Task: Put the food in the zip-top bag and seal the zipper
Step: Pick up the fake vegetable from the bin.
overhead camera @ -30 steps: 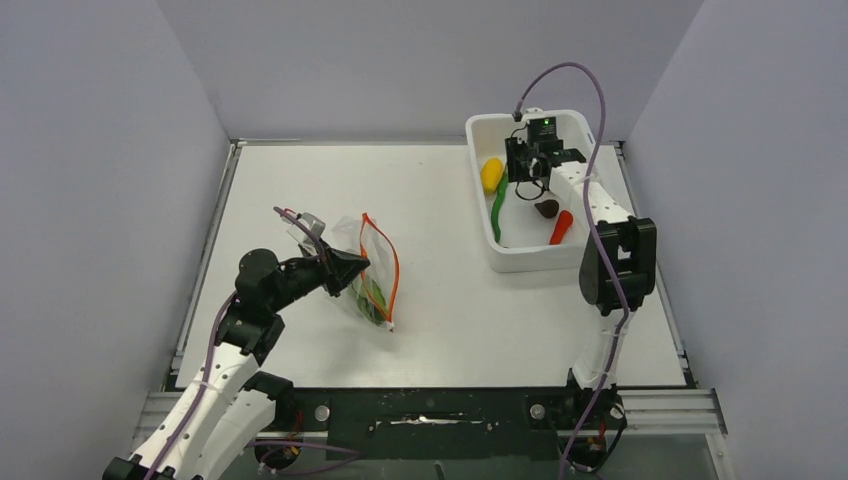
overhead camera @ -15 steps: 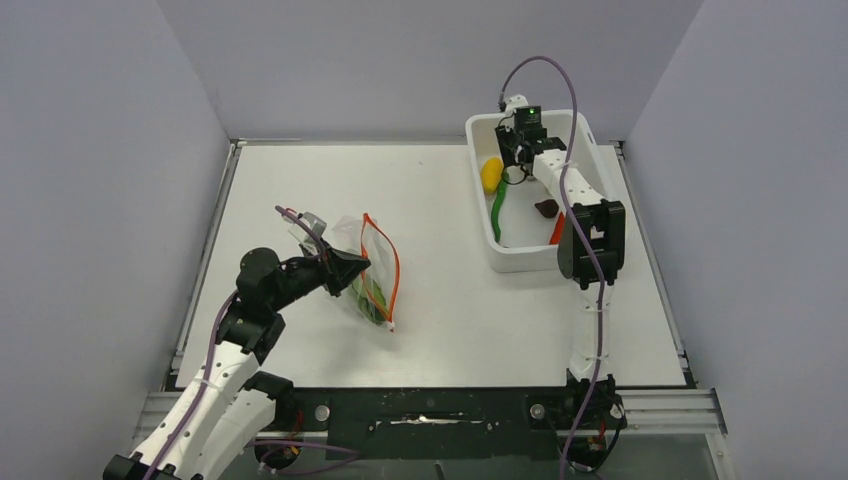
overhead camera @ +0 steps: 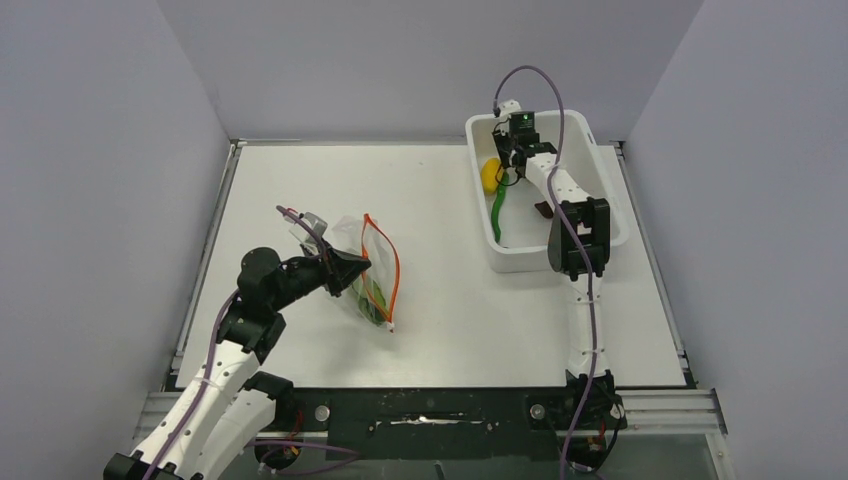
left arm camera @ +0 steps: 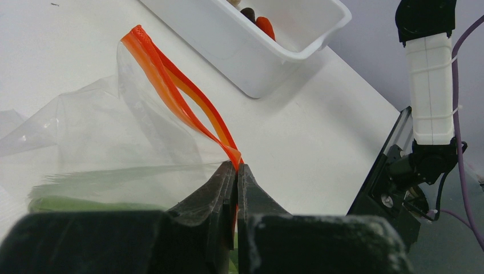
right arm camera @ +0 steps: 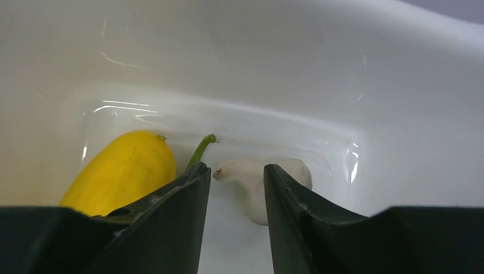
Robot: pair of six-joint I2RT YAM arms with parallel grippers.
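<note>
My left gripper (overhead camera: 352, 270) (left arm camera: 237, 166) is shut on the middle of the zipper's left edge, holding the mouth of the zip-top bag (overhead camera: 365, 262) (left arm camera: 85, 137) up. A green leaf (overhead camera: 373, 296) (left arm camera: 85, 202) lies inside the bag. My right gripper (overhead camera: 510, 160) (right arm camera: 236, 170) is open, low in the far left corner of the white tub (overhead camera: 520, 258) (right arm camera: 285, 68). A beige piece (right arm camera: 251, 194) sits just beyond its fingertips, between the two fingers. The yellow lump (overhead camera: 489, 175) (right arm camera: 122, 171) and green pepper (overhead camera: 497, 215) lie to its left.
A dark maroon piece (overhead camera: 543, 210) shows beside the right arm in the tub. The orange-red cone (left arm camera: 264, 25) appears only in the left wrist view, inside the tub (left arm camera: 257, 63). The right arm's elbow (overhead camera: 578, 235) hangs over the tub's front edge.
The right arm has swung left and reached deeper into the tub's far left corner. The left gripper and the bag have stayed put.
</note>
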